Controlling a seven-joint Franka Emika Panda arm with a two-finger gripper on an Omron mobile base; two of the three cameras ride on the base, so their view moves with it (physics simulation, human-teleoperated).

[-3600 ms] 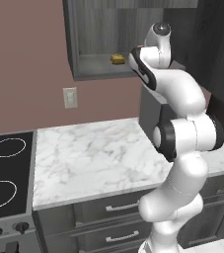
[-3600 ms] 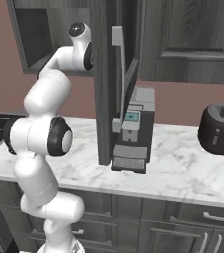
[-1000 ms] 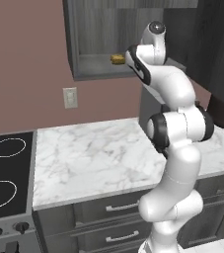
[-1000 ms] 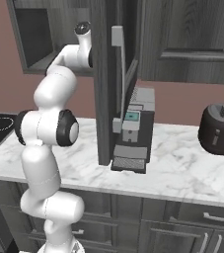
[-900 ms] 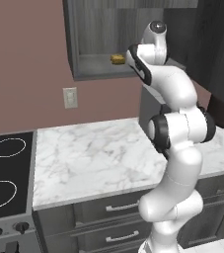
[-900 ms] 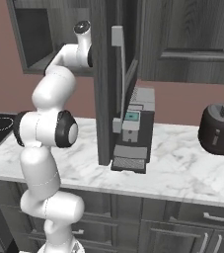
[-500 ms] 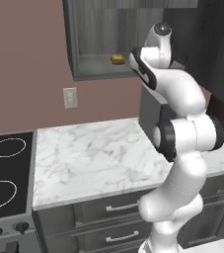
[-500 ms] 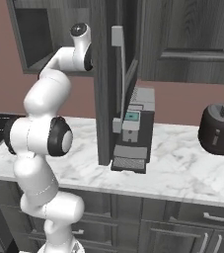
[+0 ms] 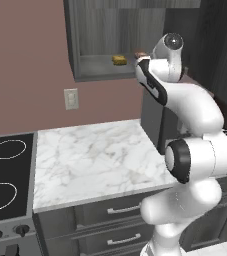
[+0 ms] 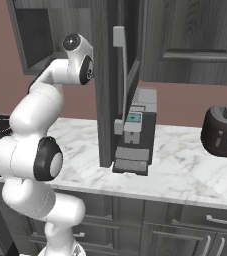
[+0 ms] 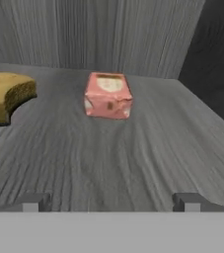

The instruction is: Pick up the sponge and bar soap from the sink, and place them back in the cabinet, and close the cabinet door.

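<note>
My jaws stand wide apart and hold nothing; the gripper sits low over the cabinet shelf, with the bar soap lying free straight ahead of them and the sponge ahead and off to their left, the two near each other but apart. Both things look already set down on the shelf, so I judge the step in hand is to back out and then shut the cabinet door, which stands swung out to one side of me. To do it well I should pull straight back along my own line, level, so the fingertips do not drag the shelf or nudge the soap, and clear the shelf edge before I swing toward the long bar handle. The soap is a small pinkish block with softened edges and a mottled face; the sponge is mustard yellow, lumpy and rough. The shelf is grey with streaky wood grain, the back wall likewise.
</note>
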